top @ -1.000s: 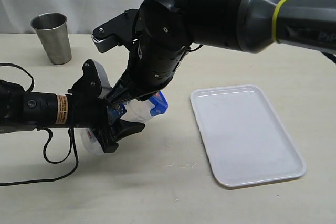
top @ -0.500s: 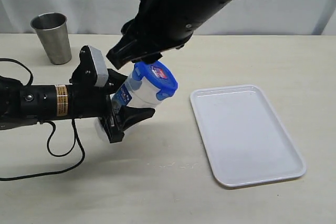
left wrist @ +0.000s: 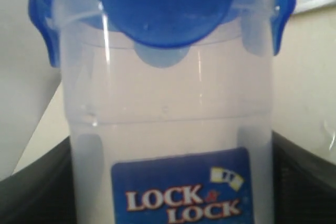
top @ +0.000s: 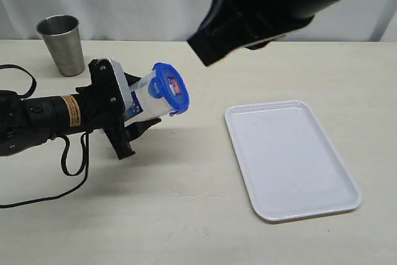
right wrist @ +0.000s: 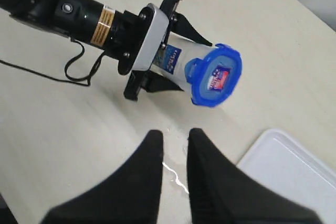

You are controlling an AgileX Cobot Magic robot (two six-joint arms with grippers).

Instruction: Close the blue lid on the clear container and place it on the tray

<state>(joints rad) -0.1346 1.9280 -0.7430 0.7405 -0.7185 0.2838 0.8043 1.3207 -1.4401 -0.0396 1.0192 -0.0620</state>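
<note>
Lying tilted nearly on its side, the clear container (top: pixel 144 98) is clamped at its base between the left gripper's (top: pixel 139 105) jaws. The blue lid (top: pixel 169 89) caps its mouth, facing the tray (top: pixel 291 159), which lies well apart. The right gripper (right wrist: pixel 175 137) hangs above, slightly parted, holding nothing.

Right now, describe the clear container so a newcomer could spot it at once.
Left of the white tray on the table, the left tool holds the clear container tilted. Unlike the steel cup farther back, it is see-through, with a blue lid and a Lock & Lock label.
</note>
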